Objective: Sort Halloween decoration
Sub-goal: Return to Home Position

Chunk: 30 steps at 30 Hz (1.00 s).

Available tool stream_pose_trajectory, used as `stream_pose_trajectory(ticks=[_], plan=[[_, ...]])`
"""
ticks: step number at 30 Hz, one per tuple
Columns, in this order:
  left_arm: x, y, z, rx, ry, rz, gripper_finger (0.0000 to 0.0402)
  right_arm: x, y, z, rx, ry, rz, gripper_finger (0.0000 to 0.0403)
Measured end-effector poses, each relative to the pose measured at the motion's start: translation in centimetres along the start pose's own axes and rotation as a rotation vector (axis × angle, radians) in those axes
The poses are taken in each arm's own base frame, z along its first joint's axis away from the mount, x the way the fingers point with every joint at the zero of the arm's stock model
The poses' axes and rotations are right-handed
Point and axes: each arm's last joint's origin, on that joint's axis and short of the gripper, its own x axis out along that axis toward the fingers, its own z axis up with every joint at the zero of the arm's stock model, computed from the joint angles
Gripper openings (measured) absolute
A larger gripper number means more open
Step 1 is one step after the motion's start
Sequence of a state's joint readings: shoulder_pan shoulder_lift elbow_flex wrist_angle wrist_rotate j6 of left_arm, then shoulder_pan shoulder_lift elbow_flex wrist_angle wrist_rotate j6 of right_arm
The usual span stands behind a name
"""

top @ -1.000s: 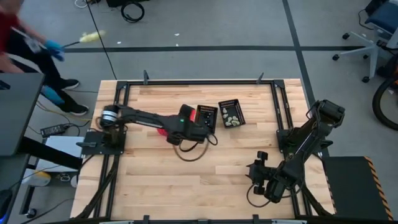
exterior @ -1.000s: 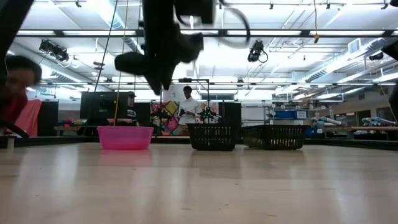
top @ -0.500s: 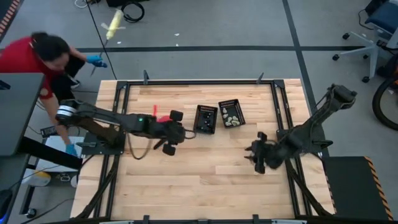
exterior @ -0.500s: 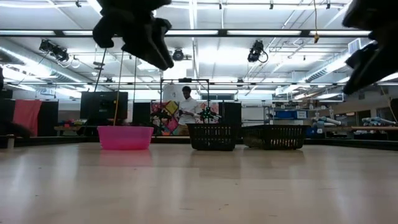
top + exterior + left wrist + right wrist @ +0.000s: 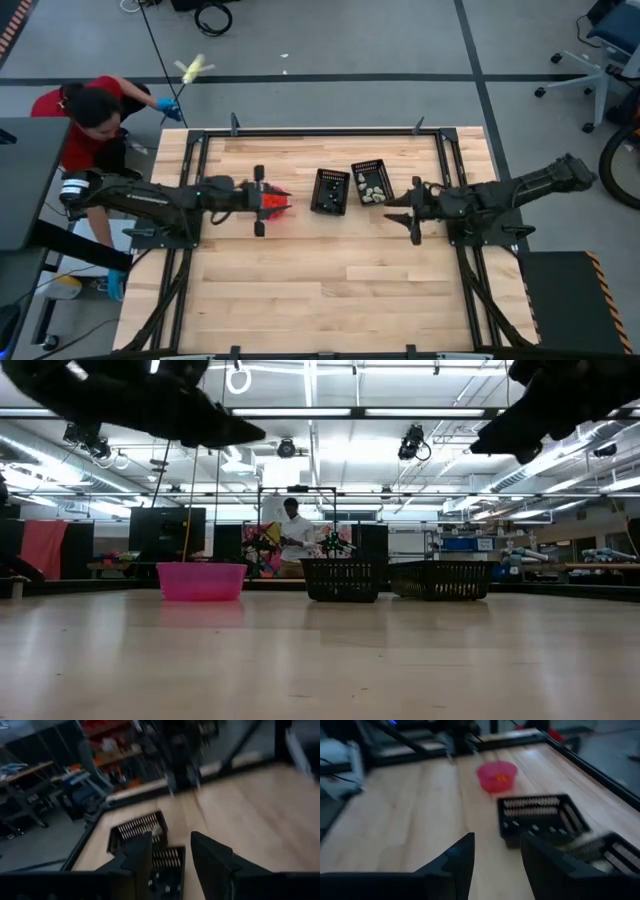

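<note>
Tools first: left tool [image 5: 170, 844] is partly open with nothing between its fingers, hanging over the pink bowl [image 5: 280, 203]. The right tool [image 5: 497, 842] is partly open too and just as bare, hovering above the desk [image 5: 300, 290] beside the two black baskets, on the side away from the bowl. Moving outward, orange trinkets [image 5: 500, 778] sit in the bowl and pale trinkets [image 5: 372, 192] lie in the right basket [image 5: 366, 164]. The left basket [image 5: 330, 173] is too dark inside to read. A person [image 5: 90, 110] stands off the desk by the left arm's base. These pieces look tiny, light and hard, probably slick plastic. I'd pinch one across its middle with the fingertips only, gently, or it could squirt free.
</note>
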State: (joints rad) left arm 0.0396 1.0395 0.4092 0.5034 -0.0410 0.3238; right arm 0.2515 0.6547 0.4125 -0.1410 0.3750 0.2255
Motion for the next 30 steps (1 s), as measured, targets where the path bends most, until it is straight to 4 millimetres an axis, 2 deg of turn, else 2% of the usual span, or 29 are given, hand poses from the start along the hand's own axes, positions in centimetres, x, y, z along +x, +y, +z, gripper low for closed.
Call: stream_pose_trajectory(ticks=[7, 16, 24, 30], plan=[[-2.0, 0.5, 0.4, -0.154, -0.11, 0.037, 0.0142, 1.4, -2.0, -1.9, 0.006, -0.095, 0.037, 0.0164], [-4.6, 2.2, 0.4, -0.168, -0.058, 0.118, 0.0142, 2.0, -5.7, -3.4, -0.084, -0.245, 0.023, 0.0164], [-4.9, 3.9, -0.6, -0.213, 0.014, 0.214, 0.0142, 1.4, -8.9, -4.3, -0.213, -0.321, -0.143, 0.0164], [-4.6, 5.0, -1.5, -0.307, 0.048, 0.28, 0.0142, 1.1, -9.8, -5.4, -0.266, -0.368, -0.231, 0.0164]])
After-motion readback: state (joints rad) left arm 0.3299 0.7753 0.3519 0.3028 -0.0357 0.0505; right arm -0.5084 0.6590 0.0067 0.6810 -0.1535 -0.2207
